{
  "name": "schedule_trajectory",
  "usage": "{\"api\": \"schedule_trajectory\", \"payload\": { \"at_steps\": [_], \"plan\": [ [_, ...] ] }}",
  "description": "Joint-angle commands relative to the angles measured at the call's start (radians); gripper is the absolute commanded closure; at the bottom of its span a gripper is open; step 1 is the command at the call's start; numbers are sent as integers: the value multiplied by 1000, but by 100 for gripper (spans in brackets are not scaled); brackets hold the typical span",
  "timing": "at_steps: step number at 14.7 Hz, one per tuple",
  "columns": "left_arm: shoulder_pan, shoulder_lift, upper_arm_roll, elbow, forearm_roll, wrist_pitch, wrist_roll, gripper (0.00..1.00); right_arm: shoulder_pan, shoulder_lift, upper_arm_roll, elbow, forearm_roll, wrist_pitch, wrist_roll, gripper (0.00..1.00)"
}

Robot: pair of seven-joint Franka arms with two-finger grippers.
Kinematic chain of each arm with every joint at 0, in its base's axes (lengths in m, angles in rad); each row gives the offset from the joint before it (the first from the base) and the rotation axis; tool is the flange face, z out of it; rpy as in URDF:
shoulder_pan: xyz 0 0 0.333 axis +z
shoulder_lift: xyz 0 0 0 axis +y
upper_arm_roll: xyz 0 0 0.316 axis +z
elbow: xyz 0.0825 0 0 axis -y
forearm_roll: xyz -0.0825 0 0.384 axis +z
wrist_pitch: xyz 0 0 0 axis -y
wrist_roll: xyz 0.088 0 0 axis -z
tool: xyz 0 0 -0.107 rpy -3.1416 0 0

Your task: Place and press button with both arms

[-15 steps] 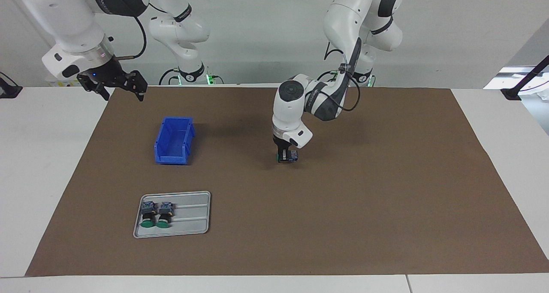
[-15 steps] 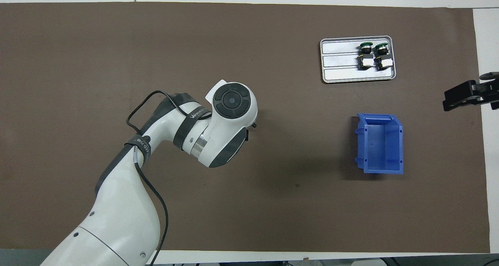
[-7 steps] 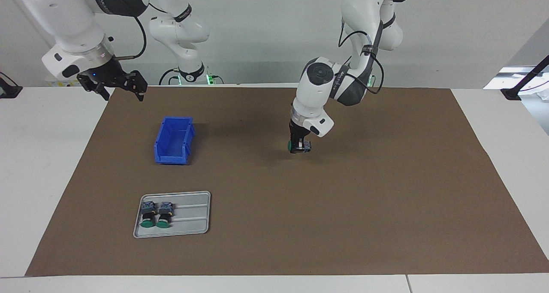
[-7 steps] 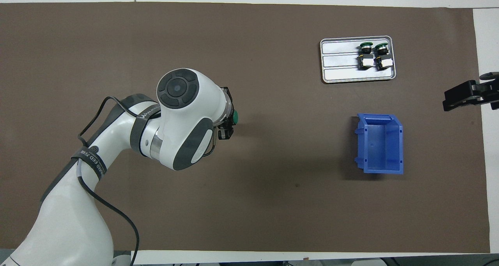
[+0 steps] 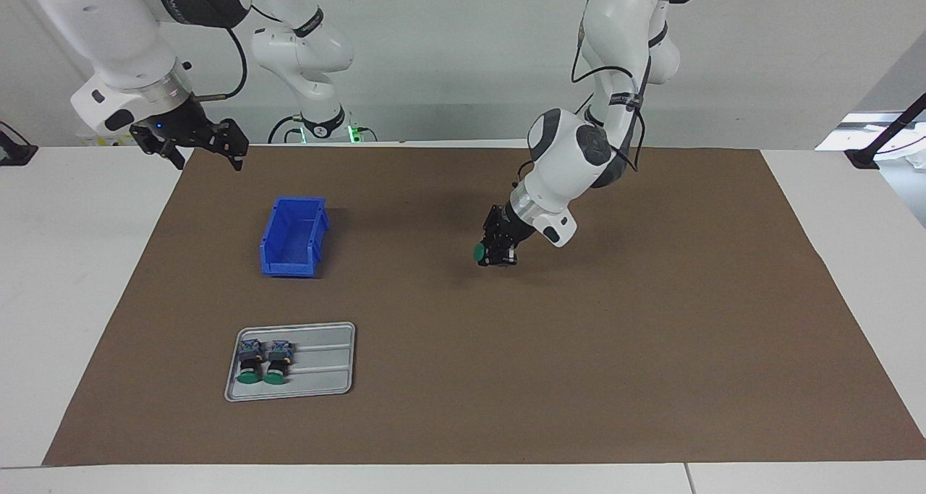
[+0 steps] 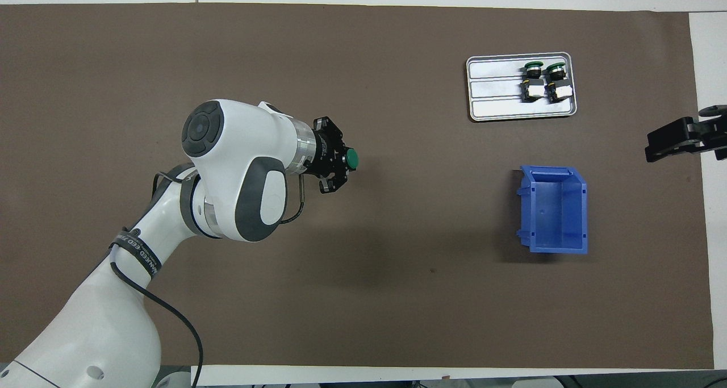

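My left gripper (image 5: 495, 251) (image 6: 339, 165) is shut on a button (image 5: 480, 252) (image 6: 351, 159), green cap pointing toward the right arm's end of the table. It hangs tilted over the middle of the brown mat. Two more buttons (image 5: 262, 360) (image 6: 544, 81) lie side by side in a grey tray (image 5: 325, 367) (image 6: 494, 90). My right gripper (image 5: 197, 150) (image 6: 679, 140) waits open in the air over the mat's edge at the right arm's end, with nothing in it.
A blue bin (image 5: 294, 237) (image 6: 554, 209) stands open on the mat, nearer to the robots than the tray. The brown mat (image 5: 651, 349) covers most of the white table.
My left arm has risen and tilted its wrist, so the held button's cap now points sideways. The right arm has not moved.
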Motion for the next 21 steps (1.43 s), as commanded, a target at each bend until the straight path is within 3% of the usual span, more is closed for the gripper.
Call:
{"api": "schedule_trajectory", "payload": {
  "at_steps": [1,10,13,18,21],
  "plan": [
    [3,-55,-3,-76,-177,47,155,81,0,-22,-3,-25,6,-3,-11,1],
    [32,-61,-1,-137,-710,40,588,82,-1,-22,-3,-25,6,-3,-11,1],
    [56,-29,-1,-142,-792,-56,688,82,-1,-22,-3,-25,6,-3,-11,1],
    [216,-35,-1,-217,-914,-262,903,82,0,-22,-3,-25,6,-3,-11,1],
    [219,-23,-1,-260,-1045,-275,1048,81,0,-22,-3,-25,6,-3,-11,1]
  ]
}}
